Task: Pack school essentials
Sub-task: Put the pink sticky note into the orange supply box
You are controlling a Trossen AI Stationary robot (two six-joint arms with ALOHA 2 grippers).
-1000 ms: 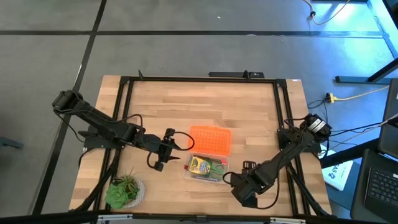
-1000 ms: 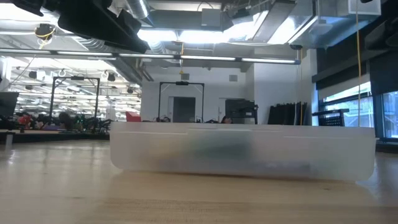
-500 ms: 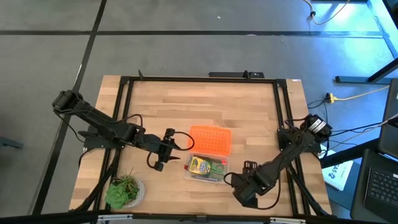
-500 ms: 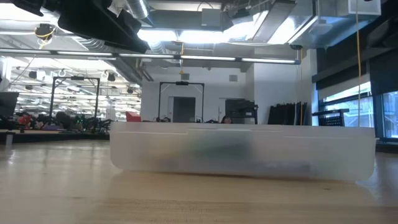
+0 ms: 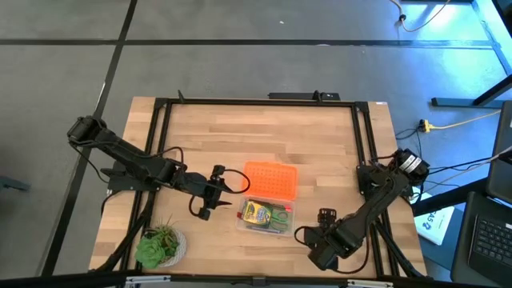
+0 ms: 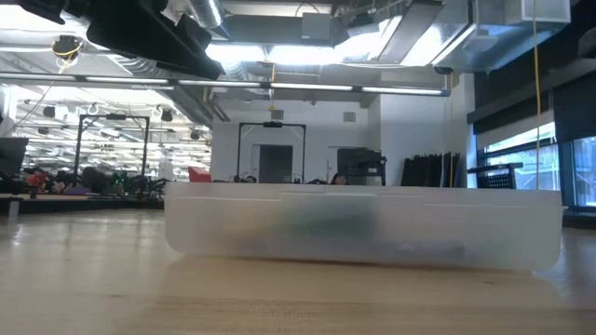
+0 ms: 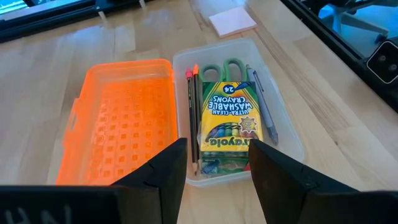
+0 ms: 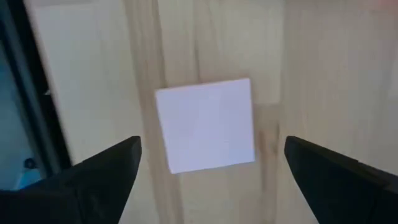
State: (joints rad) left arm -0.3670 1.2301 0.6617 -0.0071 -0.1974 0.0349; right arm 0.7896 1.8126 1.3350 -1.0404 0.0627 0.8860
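- Right pincer (image 8: 208, 171): mine, now released wide, drawn back toward desk (image 5: 320, 144) edge since earlier; poised above pink note pad (image 8: 205, 124).
- Left wrist view and high view: crayon box (image 7: 231, 118), scissors (image 7: 225, 67) lying in case (image 7: 286, 134).

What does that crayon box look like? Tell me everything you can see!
The crayon box is a yellow and green cardboard pack with "washable crayons" and a 24 printed on it, plus a picture of coloured crayons. It is closed and lies flat inside the clear case. Two thin pencils lie beside it on one side and a greyish pen on the other. It covers part of the green-handled scissors.
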